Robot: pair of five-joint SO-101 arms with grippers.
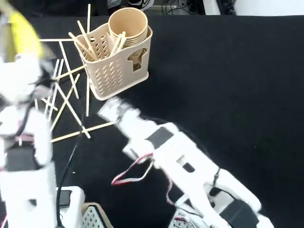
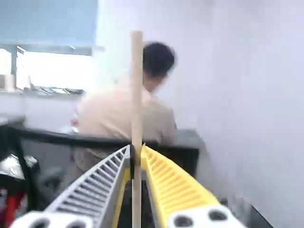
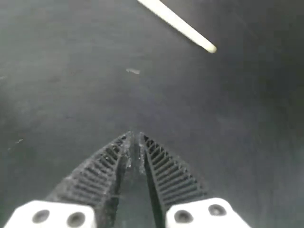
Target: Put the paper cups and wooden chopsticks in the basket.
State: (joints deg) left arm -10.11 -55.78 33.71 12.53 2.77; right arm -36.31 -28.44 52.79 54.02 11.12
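Note:
A cream slotted basket [image 1: 118, 66] stands at the back of the black table. It holds stacked paper cups [image 1: 128, 26] and a few wooden chopsticks [image 1: 85, 40]. More chopsticks [image 1: 66, 102] lie scattered to its left. My left gripper [image 2: 135, 148] is raised at the far left [image 1: 21, 35]. It is shut on one upright chopstick [image 2: 137, 85]. My right gripper [image 3: 135, 137] is shut with nothing in it and hovers low over the table just in front of the basket [image 1: 111, 110]. The tip of a chopstick [image 3: 183, 26] lies ahead of it.
Red and white cables [image 1: 135, 171] hang by the right arm. A second slotted container [image 1: 92, 216] sits at the near edge. Black table [image 1: 228, 85] stretches to the right of the basket. A person sits in the room behind.

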